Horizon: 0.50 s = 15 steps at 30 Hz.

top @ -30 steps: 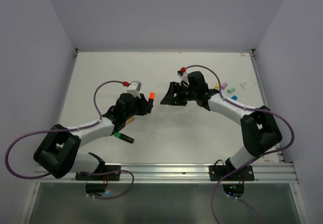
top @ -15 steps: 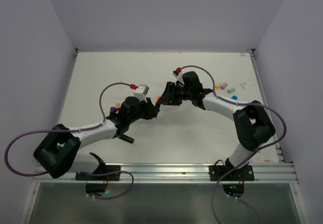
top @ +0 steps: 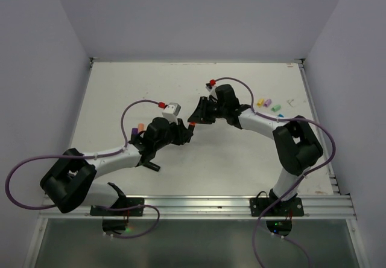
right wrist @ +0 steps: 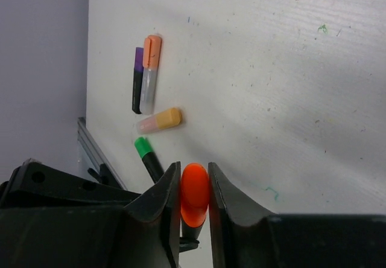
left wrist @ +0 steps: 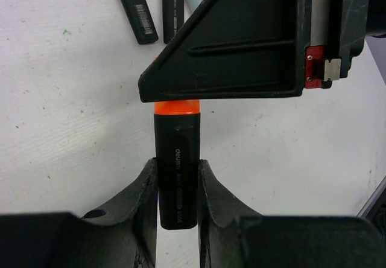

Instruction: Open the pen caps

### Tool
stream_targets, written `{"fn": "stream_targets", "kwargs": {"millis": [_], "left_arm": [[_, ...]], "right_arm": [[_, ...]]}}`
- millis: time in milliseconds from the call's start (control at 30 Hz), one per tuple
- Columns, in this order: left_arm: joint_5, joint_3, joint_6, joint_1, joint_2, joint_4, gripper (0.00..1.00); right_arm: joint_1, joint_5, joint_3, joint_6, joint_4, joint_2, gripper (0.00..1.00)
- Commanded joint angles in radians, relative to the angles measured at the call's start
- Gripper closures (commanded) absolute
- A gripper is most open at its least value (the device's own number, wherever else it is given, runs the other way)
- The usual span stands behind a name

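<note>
A black-barrelled pen [left wrist: 176,171] with an orange pen cap [left wrist: 177,107] is held off the table between the two arms. My left gripper [left wrist: 177,183] is shut on the barrel's rear half. My right gripper [right wrist: 195,189] is shut on the orange cap [right wrist: 195,194], its jaws pressed against both sides. In the top view the two grippers meet nose to nose at the table's middle, left gripper [top: 184,131], right gripper [top: 195,121], with a speck of orange cap [top: 190,125] between them.
Capped pens lie on the table to the left: purple-black [right wrist: 137,78], orange pastel [right wrist: 151,72], yellow pastel [right wrist: 160,121], green-capped [right wrist: 148,156]. Capped pens lie at the right, behind the right arm. Two black barrels [left wrist: 136,8] lie beyond the grip.
My right gripper has moved left onto the orange cap and shut on it. My left arm has carried the pen right, toward the middle.
</note>
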<state>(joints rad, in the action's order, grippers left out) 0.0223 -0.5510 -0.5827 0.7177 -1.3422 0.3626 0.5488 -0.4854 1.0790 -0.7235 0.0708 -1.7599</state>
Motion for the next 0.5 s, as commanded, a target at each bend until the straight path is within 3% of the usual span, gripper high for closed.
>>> {"fn": "stream_targets", "kwargs": {"millis": [0, 33, 67, 200, 300, 467], "left_arm": [[-0.012, -0.003, 0.001, 0.012, 0.017, 0.068, 1.0], [-0.013, -0.001, 0.001, 0.014, 0.018, 0.068, 1.0], [-0.016, -0.003, 0.001, 0.014, 0.018, 0.065, 1.0], [-0.018, -0.001, 0.012, 0.014, 0.02, 0.062, 0.55], [-0.045, 0.002, 0.026, 0.014, 0.02, 0.068, 0.35], [-0.033, 0.011, 0.029, 0.014, 0.006, 0.085, 0.29]], "right_arm": [[-0.001, 0.022, 0.05, -0.011, 0.037, -0.015, 0.83], [0.0, 0.021, 0.052, -0.011, 0.037, -0.018, 1.0], [0.0, 0.019, 0.049, -0.01, 0.034, -0.018, 1.0], [0.002, 0.013, 0.007, -0.017, 0.055, 0.01, 1.0], [0.002, -0.022, -0.023, -0.046, 0.092, 0.031, 1.0], [0.002, -0.044, -0.06, -0.102, 0.142, 0.08, 1.0]]}}
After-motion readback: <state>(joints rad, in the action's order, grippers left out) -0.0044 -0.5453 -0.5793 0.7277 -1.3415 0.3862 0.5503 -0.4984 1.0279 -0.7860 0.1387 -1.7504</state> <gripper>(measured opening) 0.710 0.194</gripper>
